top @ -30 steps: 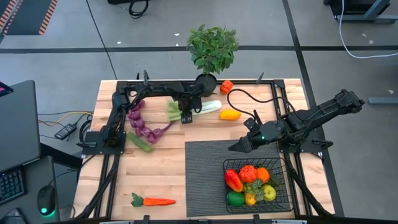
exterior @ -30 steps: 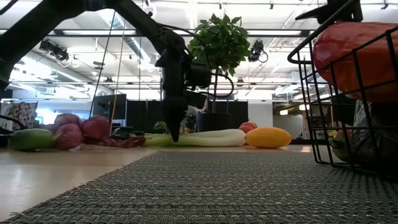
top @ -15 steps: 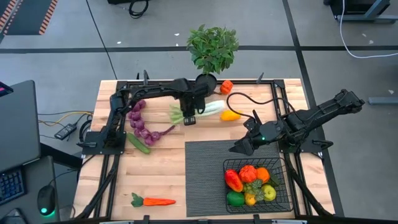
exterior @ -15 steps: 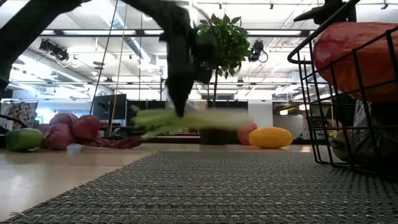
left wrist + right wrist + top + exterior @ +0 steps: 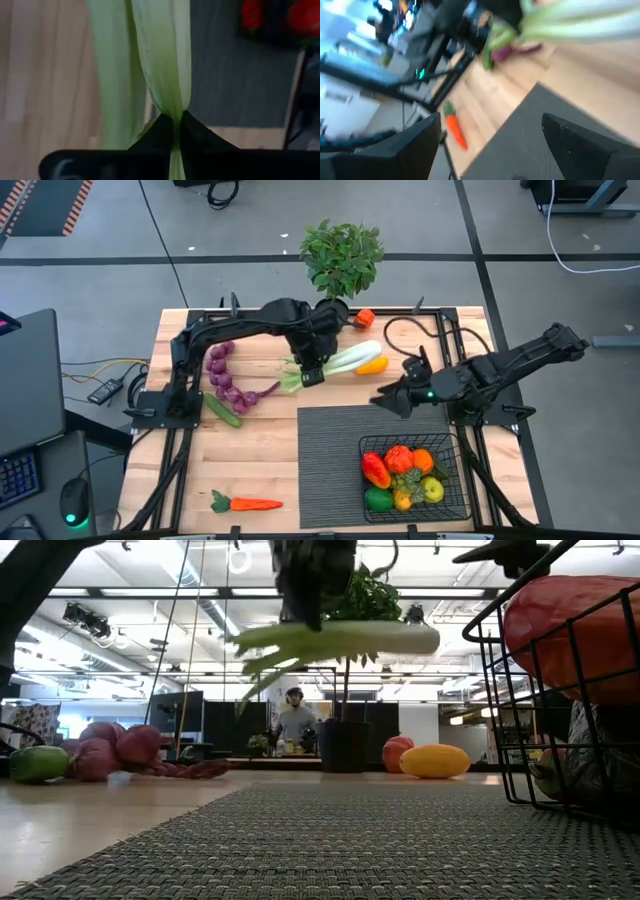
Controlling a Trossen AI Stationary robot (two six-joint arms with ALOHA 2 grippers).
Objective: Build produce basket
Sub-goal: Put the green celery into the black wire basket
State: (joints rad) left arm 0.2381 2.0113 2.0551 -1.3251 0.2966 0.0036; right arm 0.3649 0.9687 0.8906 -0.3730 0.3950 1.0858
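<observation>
My left gripper (image 5: pixel 312 372) is shut on the white-green leek (image 5: pixel 335 362), which hangs high over the table in the low view (image 5: pixel 340 638). My right gripper (image 5: pixel 385 397) hovers open over the mat's far edge, right of the leek, touching nothing; its wrist view (image 5: pixel 492 150) shows the fingers wide apart. The black wire basket (image 5: pixel 452 502) stands on the mat near the table's near right corner, with red, orange, green and yellow produce in it. On the wood lie the carrot (image 5: pixel 246 503), the purple pieces (image 5: pixel 228 383), the cucumber (image 5: pixel 224 411), a yellow piece (image 5: pixel 372 366) and a red one (image 5: pixel 365 318). My left gripper pinches the leek's green leafy part (image 5: pixel 172 107) between its two fingers, close to the leafy end. The fingers (image 5: pixel 305 595) come from above, pointing down, and lie across the leek. The leek is lifted clear of the table and sits about level, with its white end (image 5: pixel 415 638) toward the right.
The dark ribbed mat (image 5: pixel 330 470) covers the near middle of the table. A potted green plant (image 5: pixel 342 258) stands at the far edge, just behind the left gripper. Black frame rails run along the table's sides. Bare wood shows between the carrot and the cucumber.
My left gripper has risen and moved a little toward the table's right, carrying the leek. The leek, lying on the wood a second ago, is now lifted clear and level. My right gripper has shifted slightly toward the far edge.
</observation>
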